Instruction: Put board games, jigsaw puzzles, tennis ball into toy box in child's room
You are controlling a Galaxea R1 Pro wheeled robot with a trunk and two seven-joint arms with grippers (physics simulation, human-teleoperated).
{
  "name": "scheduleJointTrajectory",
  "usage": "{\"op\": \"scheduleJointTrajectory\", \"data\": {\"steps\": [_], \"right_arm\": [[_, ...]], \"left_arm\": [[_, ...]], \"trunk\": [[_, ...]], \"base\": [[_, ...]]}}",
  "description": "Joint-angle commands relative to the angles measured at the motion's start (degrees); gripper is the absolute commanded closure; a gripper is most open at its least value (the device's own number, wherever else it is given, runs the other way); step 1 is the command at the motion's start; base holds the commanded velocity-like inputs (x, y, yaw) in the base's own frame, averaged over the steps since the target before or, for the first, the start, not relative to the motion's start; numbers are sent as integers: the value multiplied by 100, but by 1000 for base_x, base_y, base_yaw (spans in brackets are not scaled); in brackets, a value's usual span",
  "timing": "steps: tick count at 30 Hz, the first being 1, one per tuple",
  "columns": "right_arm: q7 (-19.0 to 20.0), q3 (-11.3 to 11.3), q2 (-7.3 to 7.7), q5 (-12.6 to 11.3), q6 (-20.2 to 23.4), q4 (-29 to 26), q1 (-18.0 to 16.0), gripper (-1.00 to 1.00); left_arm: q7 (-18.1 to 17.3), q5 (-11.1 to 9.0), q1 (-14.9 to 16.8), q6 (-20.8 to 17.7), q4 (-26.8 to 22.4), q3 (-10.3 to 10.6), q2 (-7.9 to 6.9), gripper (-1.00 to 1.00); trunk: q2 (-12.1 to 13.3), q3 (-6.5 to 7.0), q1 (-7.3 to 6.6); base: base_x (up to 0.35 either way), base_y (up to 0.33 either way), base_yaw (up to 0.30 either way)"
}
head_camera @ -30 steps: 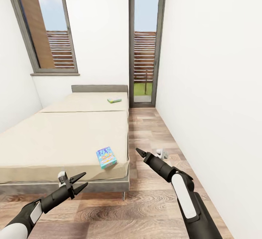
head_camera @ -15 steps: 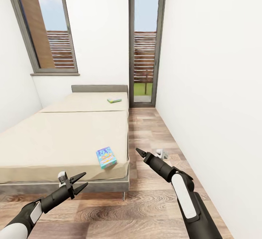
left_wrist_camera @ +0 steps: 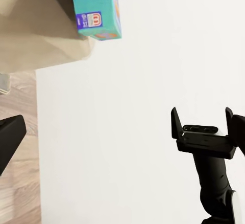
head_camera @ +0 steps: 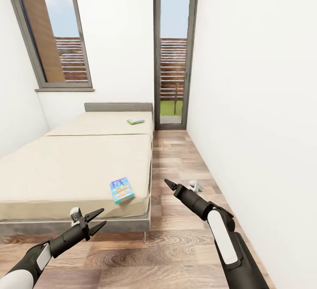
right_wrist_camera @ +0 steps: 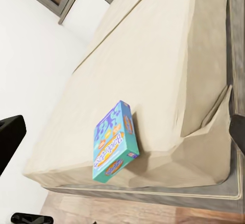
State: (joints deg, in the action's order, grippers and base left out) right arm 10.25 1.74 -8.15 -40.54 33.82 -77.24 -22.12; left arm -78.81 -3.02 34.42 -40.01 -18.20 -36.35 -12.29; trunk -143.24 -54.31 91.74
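Currently both arms are out front over the wood-plank floor (head_camera: 176,254), nothing held in either. Left gripper (head_camera: 100,218) sits low at the foot of the bed (head_camera: 75,170), fingers clearly spread with an empty gap between them, tips pointing at the grey bed frame just beyond. Right gripper (head_camera: 167,183) is raised a bit higher in the aisle beside the bed; from the head camera its fingers line up into one dark point, so I cannot tell from there how wide it is, but the right wrist camera shows its two fingertips at opposite edges of the picture with open space between, so spread and empty. Blue board game (head_camera: 121,190) lies flat on the mattress near the bed's foot corner, just beyond and between the two grippers, closer to the left one, apart from both; the right wrist camera looks straight at it (right_wrist_camera: 114,142), and the left wrist camera catches its end (left_wrist_camera: 97,6). The right gripper (left_wrist_camera: 204,127) shows against the white wall in the left wrist view. Second board game (head_camera: 135,121), green-edged, is well beyond both grippers, at the head end near the grey headboard (head_camera: 118,107). Farther back: tall grey-framed windows (head_camera: 172,47).
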Motion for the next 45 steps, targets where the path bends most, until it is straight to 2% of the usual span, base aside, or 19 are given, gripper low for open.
{"op": "scheduleJointTrajectory", "data": {"steps": [1, 11, 45], "right_arm": [[11, -7, -2, -6, 26, -2, -3, -100], [11, -7, -2, -6, 23, -2, -3, -100], [12, -7, -4, -7, 20, -2, -3, -100]], "left_arm": [[-15, -5, 3, -60, 1, -4, 1, -100], [-12, -3, 3, -61, 0, -4, 0, -100], [28, -3, 3, -48, 0, -9, 8, -100]], "trunk": [[-2, -6, -1], [-2, -6, -1], [-2, -6, -1]], "base": [[0, -169, 0], [11, -148, 0], [106, -3, 0]]}}
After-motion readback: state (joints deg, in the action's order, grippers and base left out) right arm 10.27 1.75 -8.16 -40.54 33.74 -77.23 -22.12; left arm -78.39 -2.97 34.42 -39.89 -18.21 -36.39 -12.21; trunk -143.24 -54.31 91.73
